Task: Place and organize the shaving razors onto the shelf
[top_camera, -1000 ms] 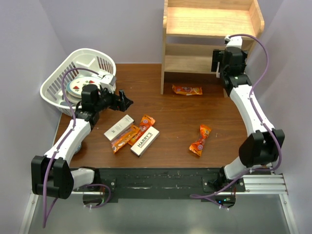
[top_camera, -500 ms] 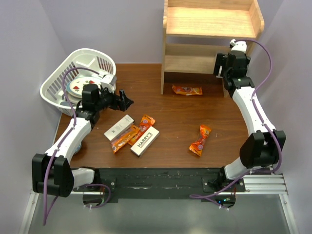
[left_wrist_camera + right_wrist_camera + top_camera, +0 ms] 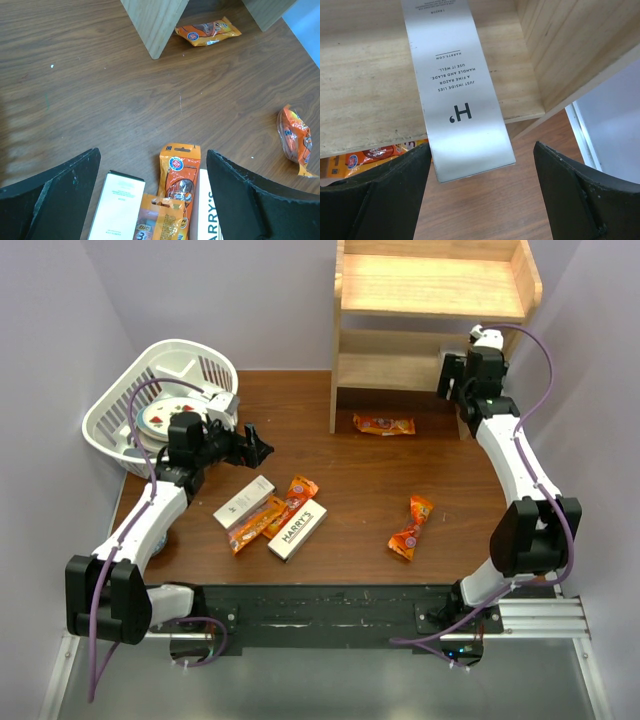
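Note:
One shaving razor box [image 3: 457, 85], white with a dark "H'" mark, lies on the lower board of the wooden shelf [image 3: 365, 90], its near end overhanging the front edge. That end sits between the fingers of my open right gripper [image 3: 482, 147], with a clear gap on the right side. In the top view the right gripper [image 3: 452, 375] is at the shelf [image 3: 430, 285]. Two more razor boxes [image 3: 244, 500] [image 3: 298, 530] lie on the table at the left. My left gripper [image 3: 256, 447] hovers open behind them, with nothing between its fingers. They show in the left wrist view as a plain white box [image 3: 117, 207] and a lettered box [image 3: 207, 217].
Orange packets [image 3: 275, 510] lie between the two table boxes. Another [image 3: 384, 424] lies under the shelf, and one [image 3: 410, 528] sits mid-table on the right. A white slatted basket [image 3: 125, 405] holding a plate stands at the back left. Walls close in on both sides.
The right wrist has shifted slightly down at the shelf, with the box left lying on the lower board. The left arm has not moved.

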`<act>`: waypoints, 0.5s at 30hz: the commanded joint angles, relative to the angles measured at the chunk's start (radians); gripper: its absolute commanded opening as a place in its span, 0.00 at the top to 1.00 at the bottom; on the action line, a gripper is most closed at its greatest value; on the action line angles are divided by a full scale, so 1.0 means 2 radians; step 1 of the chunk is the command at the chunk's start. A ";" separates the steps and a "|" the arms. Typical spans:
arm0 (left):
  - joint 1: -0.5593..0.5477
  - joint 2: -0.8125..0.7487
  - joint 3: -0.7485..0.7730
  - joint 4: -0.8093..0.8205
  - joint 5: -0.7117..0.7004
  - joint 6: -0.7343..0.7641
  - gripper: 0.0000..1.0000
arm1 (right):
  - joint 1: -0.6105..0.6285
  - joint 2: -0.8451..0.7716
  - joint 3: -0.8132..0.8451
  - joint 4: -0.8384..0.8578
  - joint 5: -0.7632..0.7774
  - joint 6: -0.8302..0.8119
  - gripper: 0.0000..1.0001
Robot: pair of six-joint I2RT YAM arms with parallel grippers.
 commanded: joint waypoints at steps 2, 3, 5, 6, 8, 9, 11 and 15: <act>0.004 0.003 0.021 0.019 0.004 -0.001 0.07 | -0.004 -0.004 0.008 0.009 -0.028 0.011 0.13; 0.004 0.003 0.021 0.020 0.004 -0.002 0.08 | -0.004 -0.005 0.006 0.009 -0.030 0.011 0.17; 0.003 0.004 0.021 0.020 0.003 -0.002 0.07 | -0.004 -0.006 0.000 0.011 -0.032 0.010 0.20; 0.004 0.004 0.021 0.021 0.004 -0.002 0.07 | -0.004 -0.007 -0.001 0.013 -0.033 0.009 0.22; 0.004 0.004 0.020 0.021 0.004 -0.003 0.07 | -0.005 -0.007 -0.003 0.016 -0.034 0.007 0.29; 0.004 0.005 0.021 0.021 0.003 -0.003 0.07 | -0.005 -0.007 -0.003 0.018 -0.035 0.009 0.31; 0.004 0.005 0.021 0.020 0.002 -0.003 0.07 | -0.005 -0.003 0.000 0.020 -0.037 0.011 0.34; 0.004 0.004 0.021 0.019 0.002 -0.002 0.07 | -0.006 0.007 0.010 0.022 -0.033 0.017 0.39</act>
